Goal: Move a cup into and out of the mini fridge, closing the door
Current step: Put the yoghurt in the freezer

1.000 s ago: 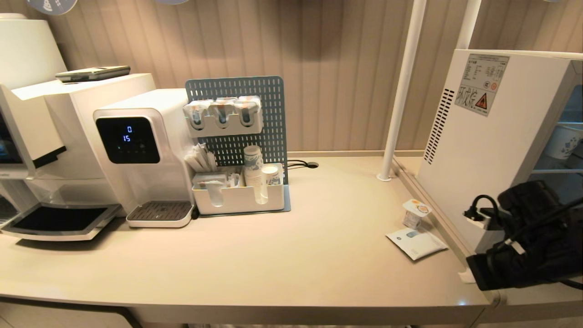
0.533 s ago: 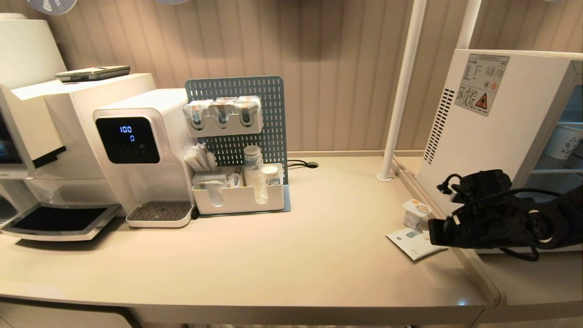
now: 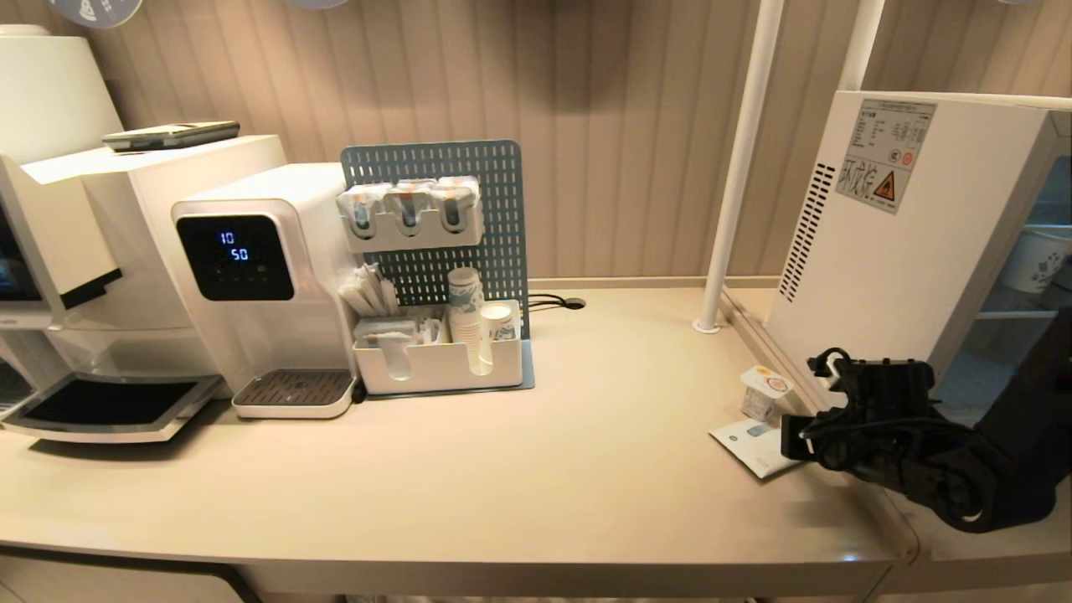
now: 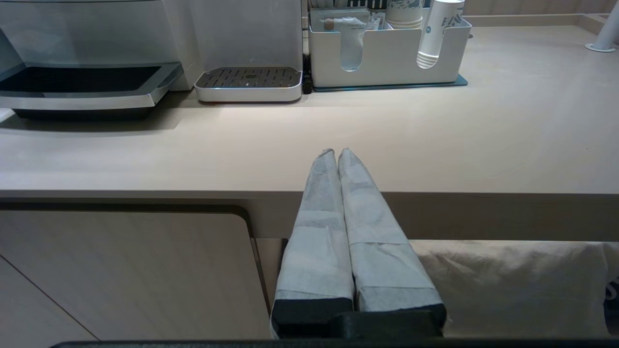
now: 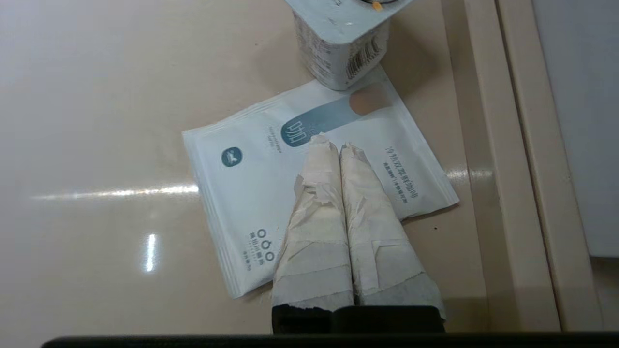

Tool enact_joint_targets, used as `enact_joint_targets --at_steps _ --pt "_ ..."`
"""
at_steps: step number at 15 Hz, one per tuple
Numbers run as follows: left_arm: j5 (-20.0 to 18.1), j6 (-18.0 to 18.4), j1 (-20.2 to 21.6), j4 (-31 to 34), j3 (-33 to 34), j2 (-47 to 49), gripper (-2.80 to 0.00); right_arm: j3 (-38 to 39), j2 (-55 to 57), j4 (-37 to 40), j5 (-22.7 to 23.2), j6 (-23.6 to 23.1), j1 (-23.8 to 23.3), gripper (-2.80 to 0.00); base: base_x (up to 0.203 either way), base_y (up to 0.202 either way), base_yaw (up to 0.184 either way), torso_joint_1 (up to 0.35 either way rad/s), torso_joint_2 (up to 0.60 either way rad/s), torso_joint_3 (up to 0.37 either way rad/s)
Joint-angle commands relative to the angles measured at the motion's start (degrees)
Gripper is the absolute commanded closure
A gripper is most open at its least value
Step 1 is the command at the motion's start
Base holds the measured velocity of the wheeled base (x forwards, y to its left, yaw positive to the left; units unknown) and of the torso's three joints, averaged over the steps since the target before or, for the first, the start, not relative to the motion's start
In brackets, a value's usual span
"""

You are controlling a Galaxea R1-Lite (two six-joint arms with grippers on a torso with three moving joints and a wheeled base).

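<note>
The cup (image 3: 763, 392), a small white tub with an orange mark on its lid, stands on the counter beside the mini fridge (image 3: 888, 251). The fridge is open towards the right, showing a wire shelf; its door is out of view. My right arm (image 3: 888, 427) reaches in from the right, just in front of the cup. My right gripper (image 5: 333, 142) is shut and empty, its tips over a white sachet (image 5: 251, 193), short of the cup (image 5: 341, 43). My left gripper (image 4: 337, 152) is shut and empty, parked at the counter's front edge.
A blue-patterned paper cup (image 3: 1034, 260) sits on the fridge shelf. A raised ledge (image 5: 488, 145) runs between sachet and fridge. A white pole (image 3: 737, 167) stands behind. A water dispenser (image 3: 251, 268), coffee machine (image 3: 67, 251) and cup organiser (image 3: 435, 360) line the left back.
My right arm has swung left from in front of the fridge and tipped its gripper down over the sachet, close to the cup. The dispenser's display figures changed.
</note>
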Motion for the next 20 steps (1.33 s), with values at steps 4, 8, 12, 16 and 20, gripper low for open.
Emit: enact_joint_targets --at_steps 4,8,12,16,20 --pt "0.0 0.0 0.0 0.0 0.0 0.1 0.00 2.8 12.5 -21.0 -2.7 -4.3 1.0 0.00 0.000 0.000 0.000 0.000 0.00 0.000" --pt "0.0 -0.1 0.0 0.0 0.0 0.1 0.00 0.4 14.5 -22.9 -4.9 -7.9 1.4 0.00 0.000 0.000 0.000 0.000 0.00 0.000" --pt "0.0 -0.1 0.0 0.0 0.0 0.1 0.00 -5.6 11.8 -14.1 -5.0 -8.0 1.3 -2.80 0.000 0.000 0.000 0.000 0.00 0.000" --pt "0.0 -0.1 0.0 0.0 0.0 0.1 0.00 -11.2 9.8 -6.3 -5.0 -8.0 1.3 -2.80 0.000 0.000 0.000 0.000 0.00 0.000" --pt "0.0 -0.1 0.0 0.0 0.0 0.1 0.00 -14.3 10.3 -3.3 -5.0 -8.0 0.4 -2.80 0.000 0.000 0.000 0.000 0.00 0.000"
